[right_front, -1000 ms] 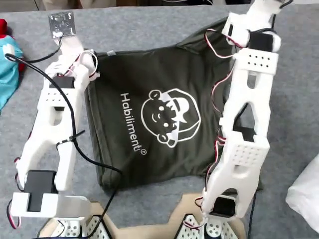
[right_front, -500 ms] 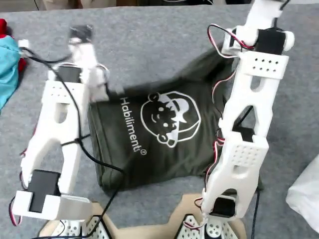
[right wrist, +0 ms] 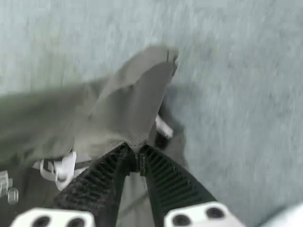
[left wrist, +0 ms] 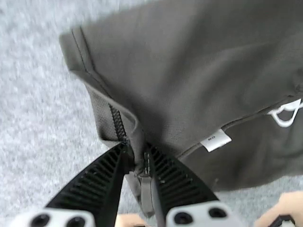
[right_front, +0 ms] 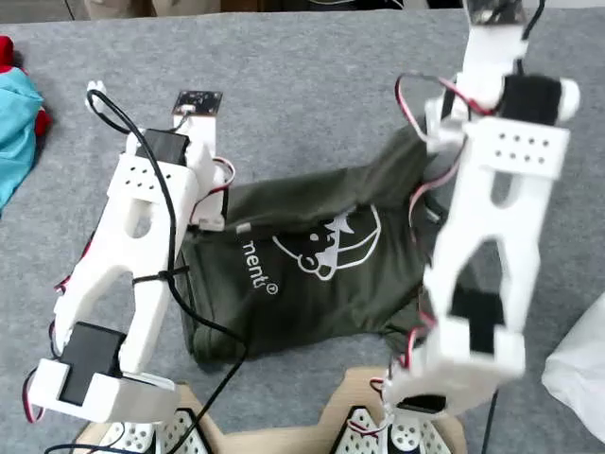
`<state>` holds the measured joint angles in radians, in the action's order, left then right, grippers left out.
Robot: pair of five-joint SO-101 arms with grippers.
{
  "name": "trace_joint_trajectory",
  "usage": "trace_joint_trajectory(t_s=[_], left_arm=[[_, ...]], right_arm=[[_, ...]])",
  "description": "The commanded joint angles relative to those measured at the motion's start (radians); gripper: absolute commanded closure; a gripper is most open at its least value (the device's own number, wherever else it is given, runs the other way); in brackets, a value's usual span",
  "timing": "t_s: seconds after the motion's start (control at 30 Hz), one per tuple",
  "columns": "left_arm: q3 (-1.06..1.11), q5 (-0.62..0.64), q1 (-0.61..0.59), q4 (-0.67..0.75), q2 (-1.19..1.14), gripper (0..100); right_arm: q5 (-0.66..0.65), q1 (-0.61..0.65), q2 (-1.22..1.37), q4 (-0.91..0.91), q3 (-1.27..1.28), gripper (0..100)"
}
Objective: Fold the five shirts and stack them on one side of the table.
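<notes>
A dark olive shirt (right_front: pixel 321 274) with a white cartoon print lies on the grey table, its far edge lifted and folded toward the near side. My left gripper (left wrist: pixel 137 158) is shut on the shirt's (left wrist: pixel 189 85) far left edge, and a white label (left wrist: pixel 215 140) shows on the turned-over cloth. In the high view the left gripper (right_front: pixel 210 203) sits at the shirt's left side. My right gripper (right wrist: pixel 138 158) is shut on the shirt's (right wrist: pixel 128 99) far right corner, held off the table; from above the right gripper (right_front: pixel 437 161) is at the shirt's right edge.
A teal garment (right_front: pixel 14 123) with a red one behind it lies at the left edge of the table. A white piece of cloth (right_front: pixel 579 369) sits at the right edge. Bare grey table (right_front: pixel 312 85) stretches beyond the shirt.
Both grippers have pulled the shirt's far edge toward the near side, folding it over so part of the print is covered. The arms have drawn back with it.
</notes>
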<state>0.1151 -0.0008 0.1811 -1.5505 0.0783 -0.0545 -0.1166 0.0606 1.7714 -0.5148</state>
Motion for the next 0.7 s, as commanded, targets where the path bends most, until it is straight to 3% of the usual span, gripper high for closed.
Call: trace_joint_trajectory(t_s=[0.0,0.3,0.5,0.67], left_arm=[[0.08,-0.006,0.066,-0.002,0.01,98],[0.477,0.0,0.209,0.12,0.392,98],[0.658,-0.005,0.192,0.118,0.648,98],[0.701,-0.006,0.163,0.11,0.733,98]], right_arm=[[-0.035,-0.044,-0.242,-0.034,0.263,99.5],[-0.072,-0.197,-0.615,-0.189,0.734,99.5],[-0.132,-0.199,-0.823,-0.195,1.029,99.5],[-0.132,-0.217,-0.97,-0.195,1.181,99.5]])
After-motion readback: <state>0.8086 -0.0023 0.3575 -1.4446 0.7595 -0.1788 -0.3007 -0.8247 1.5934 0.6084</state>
